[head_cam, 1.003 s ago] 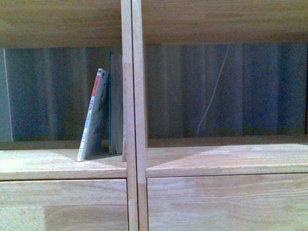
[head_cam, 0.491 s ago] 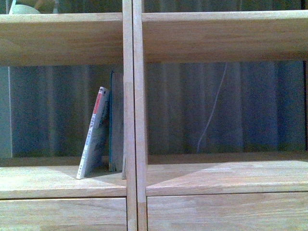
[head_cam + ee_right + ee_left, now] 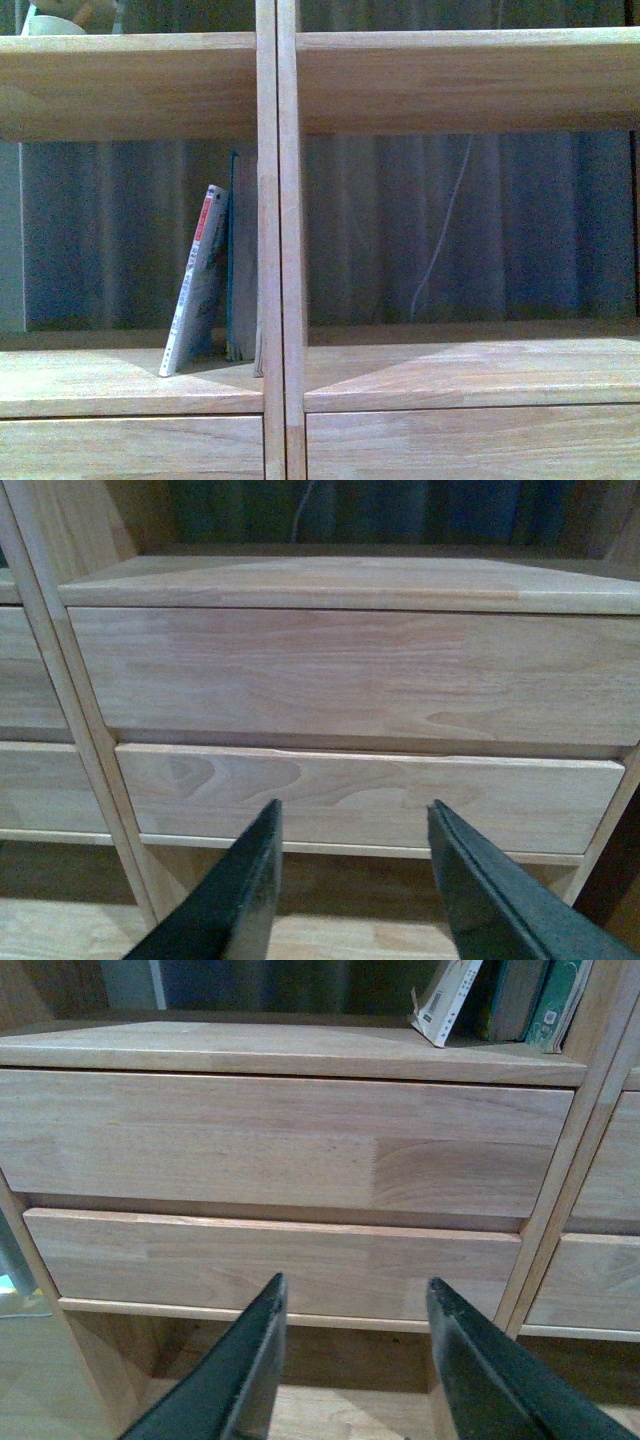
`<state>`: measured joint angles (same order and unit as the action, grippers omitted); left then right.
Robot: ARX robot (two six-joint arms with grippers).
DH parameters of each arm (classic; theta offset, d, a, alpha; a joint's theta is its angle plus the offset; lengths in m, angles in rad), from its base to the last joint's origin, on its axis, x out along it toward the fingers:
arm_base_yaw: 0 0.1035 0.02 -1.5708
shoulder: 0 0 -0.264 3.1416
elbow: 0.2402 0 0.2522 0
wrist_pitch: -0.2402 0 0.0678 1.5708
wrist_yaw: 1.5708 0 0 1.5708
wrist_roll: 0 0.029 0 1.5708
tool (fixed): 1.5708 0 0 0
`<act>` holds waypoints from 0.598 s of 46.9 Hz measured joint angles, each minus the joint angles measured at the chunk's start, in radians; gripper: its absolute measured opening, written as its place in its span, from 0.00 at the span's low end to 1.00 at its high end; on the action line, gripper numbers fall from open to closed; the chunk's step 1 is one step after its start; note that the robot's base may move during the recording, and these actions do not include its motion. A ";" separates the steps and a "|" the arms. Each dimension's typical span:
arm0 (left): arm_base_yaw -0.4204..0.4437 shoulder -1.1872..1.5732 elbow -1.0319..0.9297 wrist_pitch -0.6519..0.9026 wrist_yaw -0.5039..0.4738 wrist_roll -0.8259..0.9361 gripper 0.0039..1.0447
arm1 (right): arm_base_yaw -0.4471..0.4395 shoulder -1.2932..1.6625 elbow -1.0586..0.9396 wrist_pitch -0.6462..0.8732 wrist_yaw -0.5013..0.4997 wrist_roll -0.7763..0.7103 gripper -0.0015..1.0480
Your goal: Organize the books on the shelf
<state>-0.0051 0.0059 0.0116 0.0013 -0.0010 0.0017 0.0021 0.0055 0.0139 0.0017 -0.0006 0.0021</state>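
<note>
The books (image 3: 205, 280) sit in the shelf's (image 3: 270, 390) left bay against the centre divider, white paperback leaning on the teal volume, unmoved while the front view has tilted up slightly since a second ago. Both the left gripper (image 3: 350, 1360) and right gripper (image 3: 350, 880) hang spread and empty before the drawers, so no book is in hand yet.
</note>
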 joint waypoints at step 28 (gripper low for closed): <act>0.000 0.000 0.000 0.000 0.000 0.000 0.93 | 0.000 0.000 0.000 0.000 0.000 0.000 0.93</act>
<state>-0.0051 0.0059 0.0116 0.0013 -0.0010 0.0021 0.0021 0.0055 0.0139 0.0017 -0.0006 0.0025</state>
